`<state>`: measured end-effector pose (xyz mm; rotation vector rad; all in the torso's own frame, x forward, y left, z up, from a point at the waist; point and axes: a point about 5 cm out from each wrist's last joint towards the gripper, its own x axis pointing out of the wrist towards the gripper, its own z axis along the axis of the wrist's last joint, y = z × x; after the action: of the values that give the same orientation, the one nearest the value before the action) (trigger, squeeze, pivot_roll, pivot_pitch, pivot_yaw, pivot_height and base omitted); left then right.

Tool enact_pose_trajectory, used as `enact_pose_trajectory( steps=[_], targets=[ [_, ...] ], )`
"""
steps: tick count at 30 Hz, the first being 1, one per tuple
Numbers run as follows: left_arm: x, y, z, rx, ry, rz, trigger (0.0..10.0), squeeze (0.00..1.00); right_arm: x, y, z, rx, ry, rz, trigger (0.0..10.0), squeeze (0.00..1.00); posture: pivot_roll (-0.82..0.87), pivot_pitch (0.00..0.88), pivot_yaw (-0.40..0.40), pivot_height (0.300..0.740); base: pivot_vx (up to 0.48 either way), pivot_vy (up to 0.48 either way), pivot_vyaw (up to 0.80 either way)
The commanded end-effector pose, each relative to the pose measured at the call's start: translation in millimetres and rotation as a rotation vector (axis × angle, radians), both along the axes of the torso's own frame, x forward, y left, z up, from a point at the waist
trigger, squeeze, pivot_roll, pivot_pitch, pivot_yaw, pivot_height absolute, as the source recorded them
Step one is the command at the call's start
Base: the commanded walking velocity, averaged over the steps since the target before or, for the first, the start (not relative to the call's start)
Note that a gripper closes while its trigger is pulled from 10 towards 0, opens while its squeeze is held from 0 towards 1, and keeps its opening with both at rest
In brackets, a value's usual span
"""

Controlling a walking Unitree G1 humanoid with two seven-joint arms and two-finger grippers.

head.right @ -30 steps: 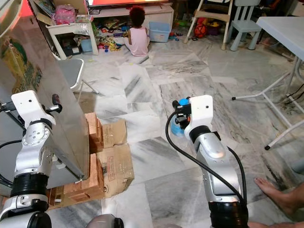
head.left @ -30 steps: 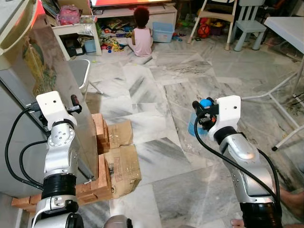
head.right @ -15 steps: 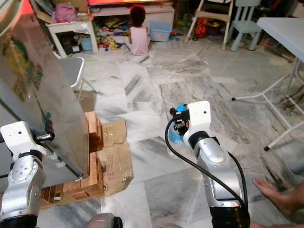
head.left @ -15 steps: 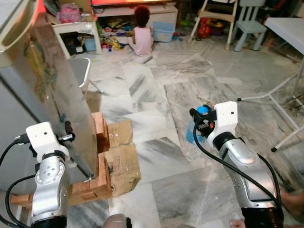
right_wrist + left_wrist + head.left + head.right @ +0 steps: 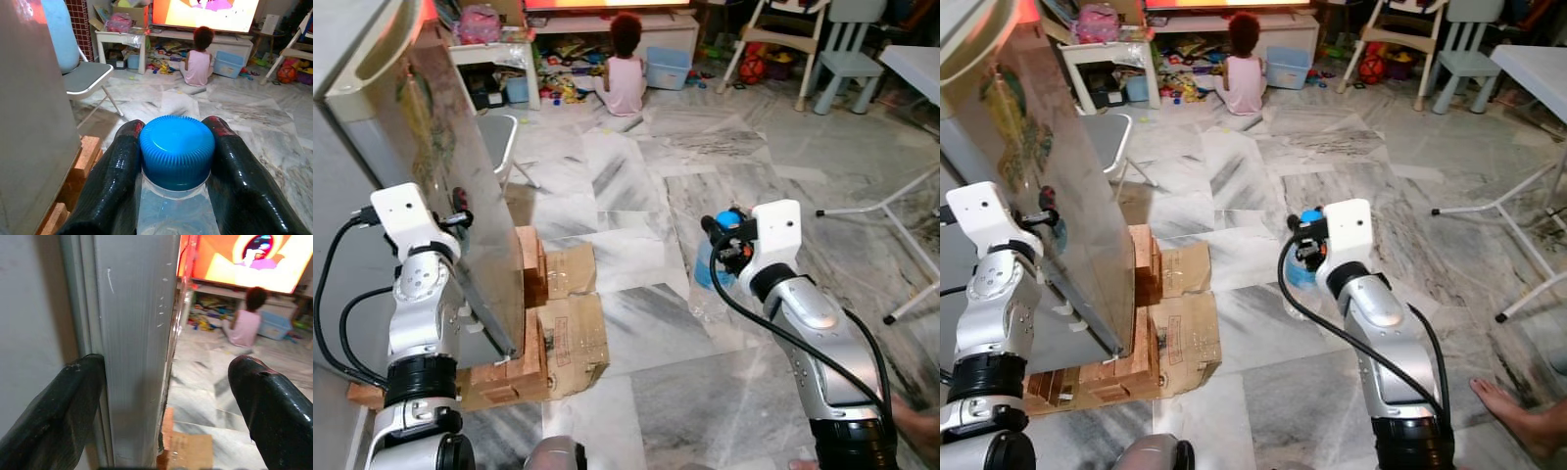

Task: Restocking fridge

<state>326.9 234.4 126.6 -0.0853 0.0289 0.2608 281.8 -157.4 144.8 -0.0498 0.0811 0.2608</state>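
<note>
The right gripper [image 5: 176, 161] is closed on the neck of a clear plastic bottle [image 5: 708, 279], one black finger on each side just under its blue cap [image 5: 176, 149]; the bottle hangs from the gripper above the marble floor [image 5: 636, 196], to the right of the fridge and well apart from it. The left gripper [image 5: 166, 401] is raised at the free edge of the fridge door [image 5: 450, 186], its fingers [image 5: 58, 411] spread wide so that one sits against the outer face of the door edge and the other stands apart in the open air on the room side; they straddle the edge without clamping it. The door is silvery with a faded picture on its face, and it is shut against the fridge body at the left of the scene. Below the door's lower corner, flattened cardboard [image 5: 570, 328] and wooden blocks [image 5: 524, 284] lie on the floor. Beyond the door stands a folding chair [image 5: 499, 142] with a grey seat. At the far end of the room a child [image 5: 625, 69] in a pink top sits on the floor facing a low shelf with scattered toys, and a bright screen [image 5: 205, 11] glows above. A white table [image 5: 915, 69] stands at the far right, and a person's bare foot [image 5: 1518, 401] rests on the floor at the near right
</note>
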Motion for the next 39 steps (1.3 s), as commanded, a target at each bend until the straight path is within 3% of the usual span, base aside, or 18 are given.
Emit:
enact_pose_trajectory(
  steps=[1, 4, 5, 8, 9, 11, 12, 15, 18, 19, 21, 22, 24, 25, 32, 39],
  targets=[
    [12.5, -51.5, 3, -0.02, 0.001, -0.324, 10.0, 0.0, 1.7, -0.4, 4, 0.013, -0.012, -0.016, 10.0, 0.0, 0.0, 0.011, -0.014, 0.74, 0.0, 0.0, 0.0],
    [11.6, -83.3, 12, 0.027, -0.021, -0.519, 10.0, 0.0, -1.3, -10.4, -1, 0.005, 0.003, -0.108, 10.0, 0.0, 0.0, 0.003, -0.016, 0.74, 0.0, 0.0, 0.0],
    [11.6, -83.3, 12, 0.027, -0.021, -0.519, 10.0, 0.0, -1.3, -10.4, -1, 0.005, 0.003, -0.108, 10.0, 0.0, 0.0, 0.003, -0.016, 0.74, 0.0, 0.0, 0.0],
    [0.1, -128.6, 20, 0.021, -0.029, -0.779, 10.0, 0.0, -13.5, -35.8, -10, -0.022, 0.029, -0.305, 10.0, 0.0, 0.0, 0.0, -0.012, 0.74, 0.0, 0.0, 0.0],
    [0.1, -128.6, 20, 0.021, -0.029, -0.779, 10.0, 0.0, -13.5, -35.8, -10, -0.022, 0.029, -0.305, 10.0, 0.0, 0.0, 0.0, -0.012, 0.74, 0.0, 0.0, 0.0],
    [-12.9, -157.7, 25, -0.001, -0.039, -0.937, 10.0, 0.0, -25.2, -47.0, -14, -0.024, 0.043, -0.376, 10.0, 0.0, -0.01, 0.0, -0.005, 0.74, 0.0, 0.0, 0.0],
    [-12.9, -157.7, 25, -0.001, -0.039, -0.937, 10.0, 0.0, -25.2, -47.0, -14, -0.024, 0.043, -0.376, 10.0, 0.0, -0.01, 0.0, -0.005, 0.74, 0.0, 0.0, 0.0],
    [-21.7, -179.3, 29, -0.125, -0.065, -0.997, 10.0, 0.0, -32.3, -47.7, -18, -0.014, 0.058, -0.391, 10.0, 0.0, -0.02, 0.0, 0.006, 0.74, 0.0, 0.0, 0.0],
    [-19.4, -176.3, 25, -0.123, -0.063, -0.955, 10.0, 0.0, -30.8, -46.2, -17, -0.008, 0.055, -0.391, 10.0, 0.0, -0.02, 0.0, 0.009, 0.74, 0.0, 0.0, 0.0],
    [-11.2, -156.3, 18, -0.07, -0.065, -0.824, 10.0, 0.0, -24.5, -43.2, -14, 0.008, 0.034, -0.393, 10.0, 0.0, -0.01, 0.0, 0.005, 0.74, 0.0, 0.0, 0.0],
    [-11.2, -156.3, 18, -0.07, -0.065, -0.824, 10.0, 0.0, -24.5, -43.2, -14, 0.008, 0.034, -0.393, 10.0, 0.0, -0.01, 0.0, 0.005, 0.74, 0.0, 0.0, 0.0],
    [-8.1, -131.9, 17, -0.04, -0.081, -0.71, 10.0, 0.0, -19.5, -41.4, -10, 0.026, 0.004, -0.394, 10.0, 0.0, 0.0, 0.0, -0.002, 0.74, 0.0, -0.292, 0.0],
    [-8.5, -124.0, 17, -0.039, -0.085, -0.679, 10.0, 0.0, -18.3, -41.1, -8, 0.027, -0.007, -0.395, 10.0, 0.0, 0.0, 0.0, -0.002, 0.74, 0.0, -0.292, 0.0],
    [-10.3, -112.1, 17, -0.027, -0.087, -0.638, 10.0, 0.0, -16.3, -39.2, -8, 0.021, -0.001, -0.389, 10.0, 0.0, 0.01, 0.0, -0.006, 0.74, 0.27, -0.394, 0.0],
    [-15.5, -102.0, 13, 0.017, -0.066, -0.6, 10.0, 0.0, -13.9, -33.1, -7, 0.033, -0.009, -0.376, 10.0, 0.0, 0.02, 0.0, -0.007, 0.74, 0.337, -0.336, -0.56],
    [-15.1, -112.4, 11, 0.077, -0.065, -0.615, 10.0, 0.0, -14.5, -30.2, -5, 0.03, -0.022, -0.372, 10.0, 0.0, 0.0, 0.0, 0.005, 0.74, 0.433, -0.038, 0.0]
  ],
)
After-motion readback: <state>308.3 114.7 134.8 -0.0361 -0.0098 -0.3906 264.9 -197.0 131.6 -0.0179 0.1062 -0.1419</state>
